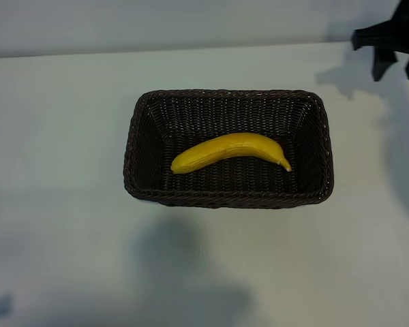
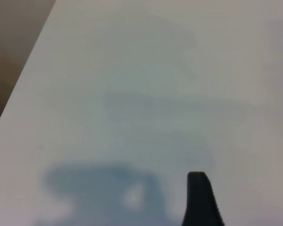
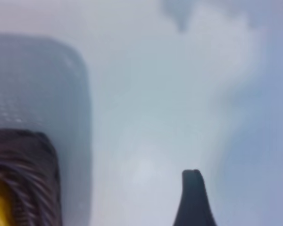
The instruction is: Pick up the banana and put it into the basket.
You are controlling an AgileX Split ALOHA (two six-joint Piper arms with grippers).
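Banana [image 1: 230,151] lay inside the basket [image 1: 322,143], along its floor. Right gripper [image 1: 395,53] hung well beyond the basket's far right corner, fingers apart, empty. Left gripper apparently apart over bare table [image 2: 132,94].

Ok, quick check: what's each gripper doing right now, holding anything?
Left gripper: open, holding nothing, over bare table.
Right gripper: open, holding nothing, off past the basket; the banana lies inside.
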